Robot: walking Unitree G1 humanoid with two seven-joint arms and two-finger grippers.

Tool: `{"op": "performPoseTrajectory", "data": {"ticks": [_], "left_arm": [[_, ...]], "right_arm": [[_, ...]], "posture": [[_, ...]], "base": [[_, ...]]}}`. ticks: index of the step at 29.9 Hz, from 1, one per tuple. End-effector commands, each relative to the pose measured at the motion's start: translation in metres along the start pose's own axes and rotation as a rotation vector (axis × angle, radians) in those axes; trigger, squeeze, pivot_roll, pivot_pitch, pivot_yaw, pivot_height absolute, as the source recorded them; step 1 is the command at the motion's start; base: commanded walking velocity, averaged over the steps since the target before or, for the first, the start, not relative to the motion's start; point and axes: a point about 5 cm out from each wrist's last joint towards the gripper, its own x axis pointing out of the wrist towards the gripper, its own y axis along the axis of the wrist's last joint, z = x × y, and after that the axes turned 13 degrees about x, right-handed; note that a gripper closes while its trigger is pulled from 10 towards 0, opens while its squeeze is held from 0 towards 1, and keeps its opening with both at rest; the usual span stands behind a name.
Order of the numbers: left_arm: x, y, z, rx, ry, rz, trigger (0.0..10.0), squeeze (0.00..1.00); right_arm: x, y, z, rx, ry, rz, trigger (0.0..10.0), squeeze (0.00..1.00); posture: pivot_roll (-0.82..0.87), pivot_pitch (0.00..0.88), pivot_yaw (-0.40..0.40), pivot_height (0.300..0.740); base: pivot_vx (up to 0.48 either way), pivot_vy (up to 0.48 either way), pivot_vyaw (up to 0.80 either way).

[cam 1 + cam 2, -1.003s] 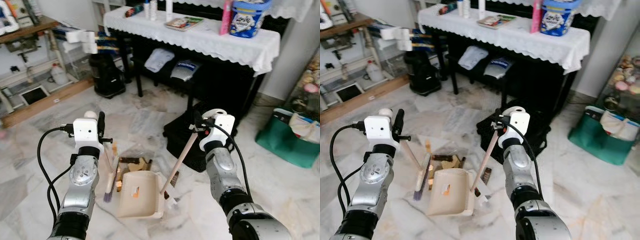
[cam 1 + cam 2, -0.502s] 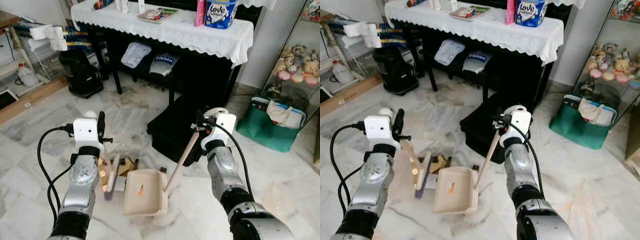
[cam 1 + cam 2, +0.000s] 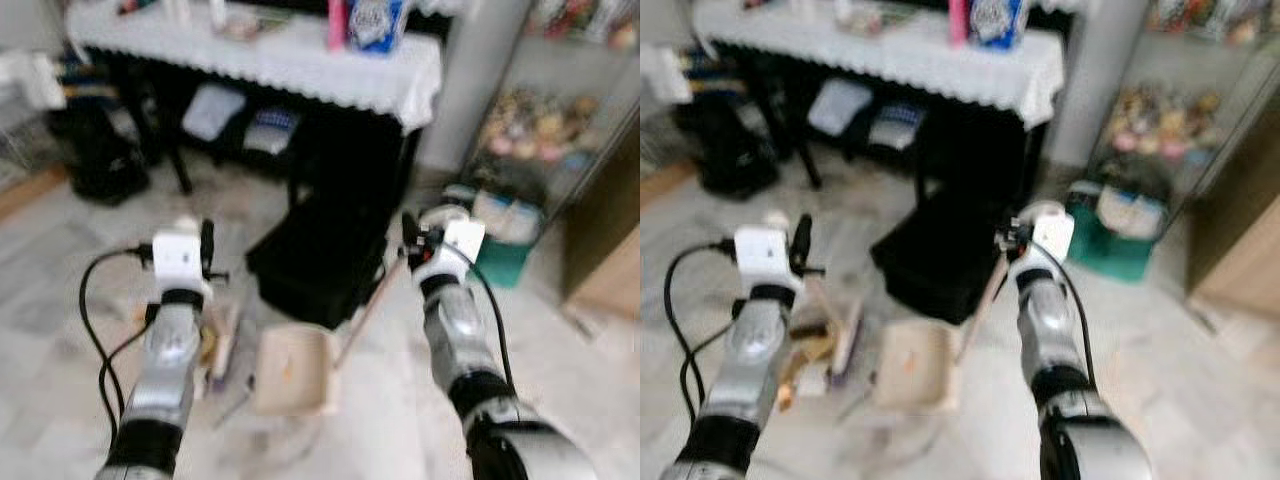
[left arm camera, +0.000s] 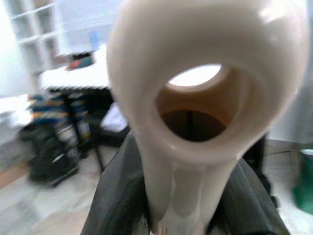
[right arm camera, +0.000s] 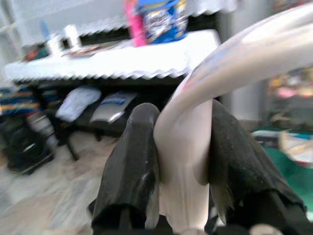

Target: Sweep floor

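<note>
Left tool (image 4: 171,215) clamps brush handle (image 4: 181,161) | right tool (image 5: 183,196) clamps dustpan handle (image 5: 188,147) | dustpan (image 3: 292,370) on floor (image 3: 560,370), brush beside | advice: keep pan lip flat, sweep short strokes inward

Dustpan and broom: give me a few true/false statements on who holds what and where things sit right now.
1. The right gripper is shut on the dustpan handle. True.
2. The left gripper is open and empty. False: it is shut on the broom handle.
3. The dustpan sits low between the two arms. True.
4. The table with the white cloth is behind the robot. False: it is ahead of it.
5. A green bag sits on the floor to the robot's right. True.
</note>
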Motion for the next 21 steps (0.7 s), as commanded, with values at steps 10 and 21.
{"op": "performPoseTrajectory", "data": {"ticks": [10, 21], "left_arm": [[0.003, 0.012, -0.006, 0.023, 0.018, 0.068, 10.0, 0.00], [0.000, 0.007, -0.006, 0.034, 0.013, 0.046, 10.0, 0.00]], "right_arm": [[-0.008, 0.003, 0.008, 0.015, -0.015, 0.055, 10.0, 0.00], [-0.021, -0.008, 0.018, -0.006, -0.032, 0.016, 10.0, 0.00]], "posture": [[0.01, 0.000, 0.057, 0.740], [0.00, 0.009, 0.057, 0.740]], "base": [[0.000, 0.000, -0.16], [0.000, 0.000, 0.00]]}}
